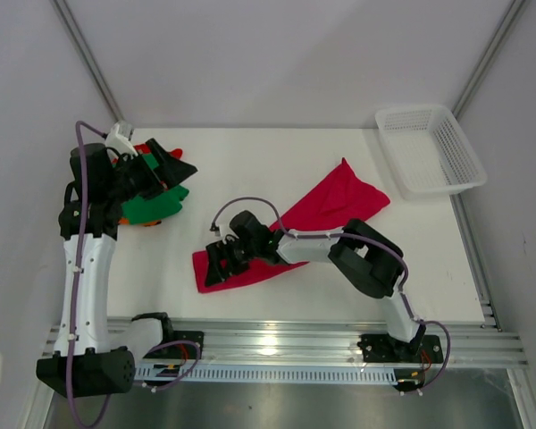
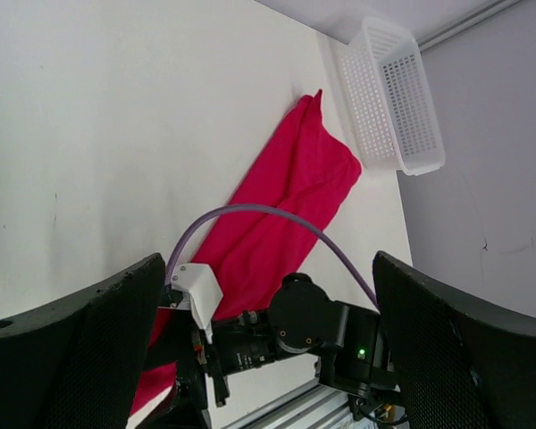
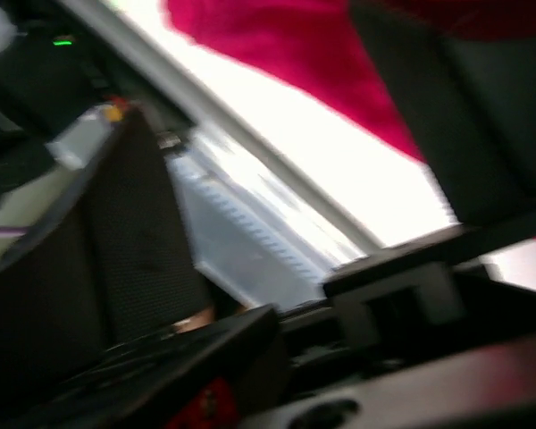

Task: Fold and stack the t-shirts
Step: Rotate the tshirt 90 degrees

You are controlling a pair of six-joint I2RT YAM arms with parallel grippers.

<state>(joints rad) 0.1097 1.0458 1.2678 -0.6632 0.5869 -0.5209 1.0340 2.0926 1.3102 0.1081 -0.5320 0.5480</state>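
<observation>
Low on the crimson t-shirt (image 1: 332, 202), seemingly touching; right end effector (image 1: 220, 264)

The crimson t-shirt (image 1: 339, 201) is plain, like the green t-shirt (image 1: 152, 207) and orange t-shirt (image 1: 141, 148). The basket (image 1: 426, 152) and desk (image 1: 250, 161) are white.

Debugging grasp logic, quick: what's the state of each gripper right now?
Left gripper: open, holding nothing.
Right gripper: fingers apart, looks open, at the crimson t-shirt's near end; wrist view blurred.

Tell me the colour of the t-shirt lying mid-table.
The t-shirt is plain crimson red, shown best in the left wrist view.
</observation>
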